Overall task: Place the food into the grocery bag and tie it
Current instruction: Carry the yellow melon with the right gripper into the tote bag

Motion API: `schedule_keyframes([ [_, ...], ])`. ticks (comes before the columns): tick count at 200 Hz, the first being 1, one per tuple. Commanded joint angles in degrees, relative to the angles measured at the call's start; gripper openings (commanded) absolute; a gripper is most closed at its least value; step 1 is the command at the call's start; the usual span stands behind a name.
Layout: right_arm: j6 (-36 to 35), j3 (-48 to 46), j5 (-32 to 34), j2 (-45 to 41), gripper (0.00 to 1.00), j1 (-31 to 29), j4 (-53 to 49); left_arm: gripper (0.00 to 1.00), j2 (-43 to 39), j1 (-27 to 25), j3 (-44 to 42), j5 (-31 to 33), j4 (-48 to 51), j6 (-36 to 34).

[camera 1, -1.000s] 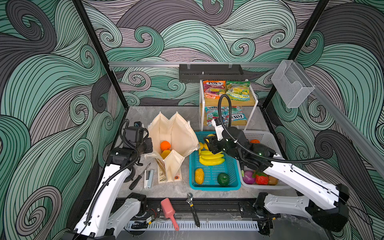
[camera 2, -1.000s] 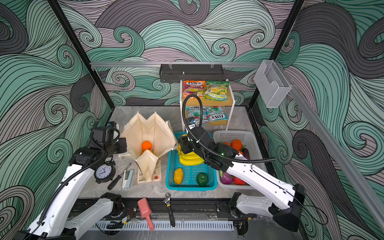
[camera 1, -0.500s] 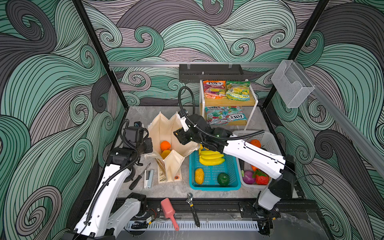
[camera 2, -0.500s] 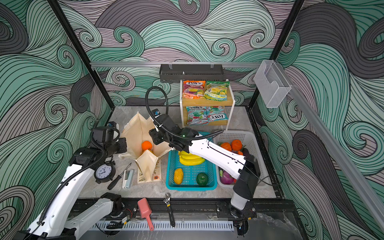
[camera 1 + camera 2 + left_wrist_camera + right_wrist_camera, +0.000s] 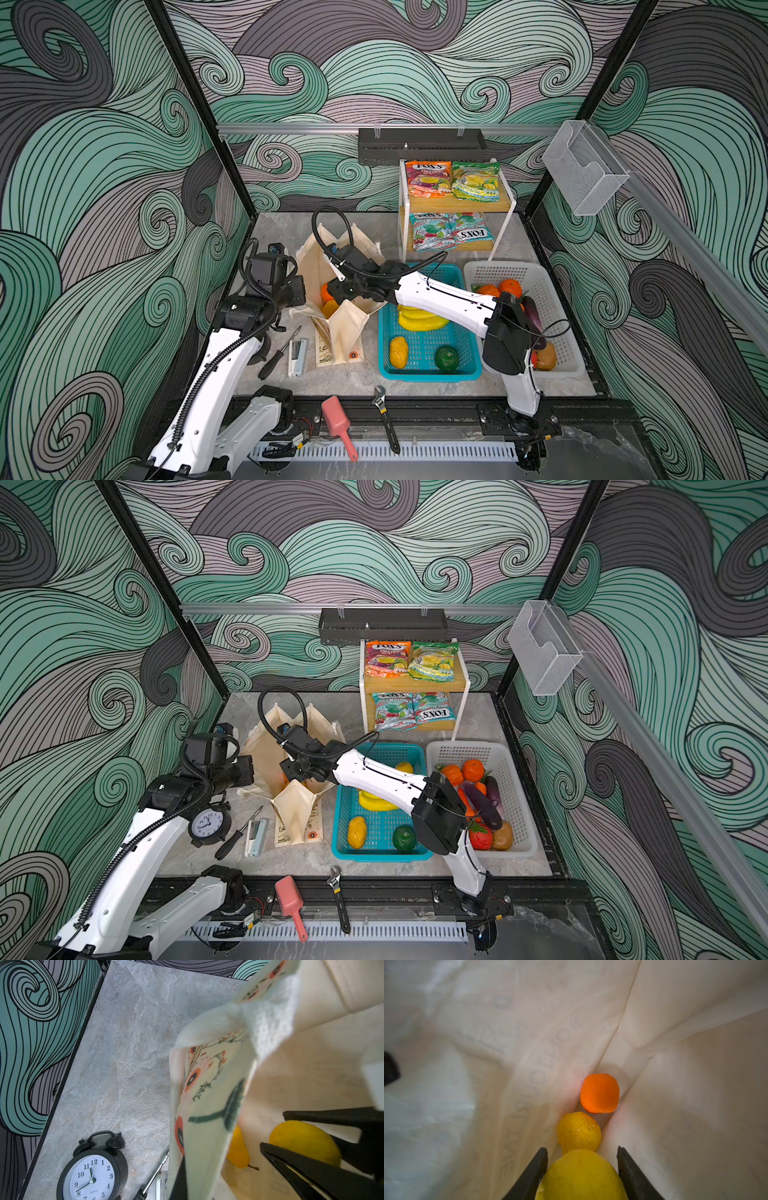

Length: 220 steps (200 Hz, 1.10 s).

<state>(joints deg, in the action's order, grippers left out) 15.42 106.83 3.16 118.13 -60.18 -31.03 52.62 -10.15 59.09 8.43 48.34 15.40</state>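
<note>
Pinching the rim of the cream floral canvas tote bag, upright on the grey desk, with the left gripper clamped tight. Clasping a round yellow plastic fruit inside it, right gripper half-spread, near a yellow plastic pear.

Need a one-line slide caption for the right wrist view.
Right gripper holds a yellow fruit inside the bag; a pear and an orange lie deeper in.

the mouth of the grocery bag is plugged by the right hand gripping a yellow fruit, the left hand pinches its rim, the teal basket crowds one side, clock and screwdriver the other, with bare surface behind.
</note>
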Motion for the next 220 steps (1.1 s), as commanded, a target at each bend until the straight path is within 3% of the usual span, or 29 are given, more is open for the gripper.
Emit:
schedule_keyframes([
  [1, 0.8, 1.6, -1.3, 1.5, 0.5, -0.7, -1.3, 0.0, -0.5, 0.2, 0.4, -1.0, -1.0, -0.9],
  [70, 2.8, -0.8, -1.8, 5.9, 0.54, -1.4, -1.5, 0.0, -0.8, 0.2, 0.3, -0.8, -1.1, -0.9],
  [141, 3.2, -0.3, -0.9, 9.2, 0.72, -1.4, -2.4, 0.0, -1.2, 0.1, 0.3, -0.9, -1.1, -0.9],
  [220, 0.9, 0.1, 1.1, 7.2, 0.89, -1.4, -2.6, 0.0, -1.2, 0.1, 0.2, -1.0, -1.2, -0.9],
])
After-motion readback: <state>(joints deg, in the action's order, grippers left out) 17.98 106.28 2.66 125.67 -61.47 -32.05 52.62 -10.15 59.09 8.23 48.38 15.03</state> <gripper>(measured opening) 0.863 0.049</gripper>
